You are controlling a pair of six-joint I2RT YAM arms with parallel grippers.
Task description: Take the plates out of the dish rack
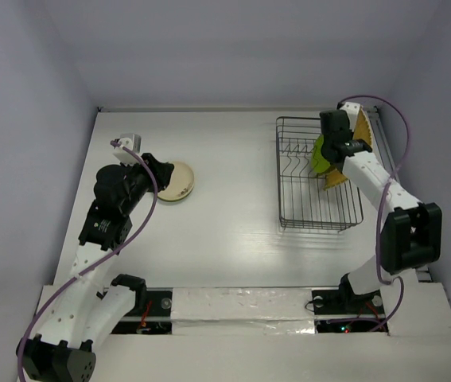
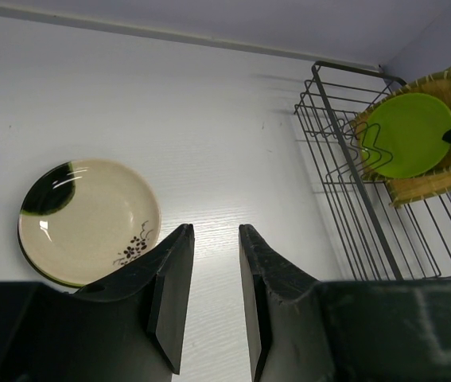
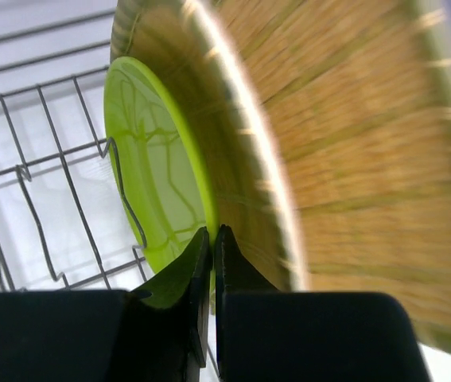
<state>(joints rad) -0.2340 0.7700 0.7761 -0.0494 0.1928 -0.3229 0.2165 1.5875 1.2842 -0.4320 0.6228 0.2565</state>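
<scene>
White table (image 1: 233,239), pale lilac walls (image 1: 233,48) — silvery strip (image 1: 241,302) along near edge

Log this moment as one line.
left gripper open near cream plate | right gripper shut on lime green plate in dish rack | tan woven plate racked next to it

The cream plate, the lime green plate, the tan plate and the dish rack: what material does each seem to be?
Cream plate: glazed ceramic, probably; glossy highlight.
Lime green plate: smooth, plastic or glazed ceramic, unclear.
Tan plate: woven straw-like texture, perhaps only printed.
Dish rack: thin dark metal wire, likely coated.
</scene>
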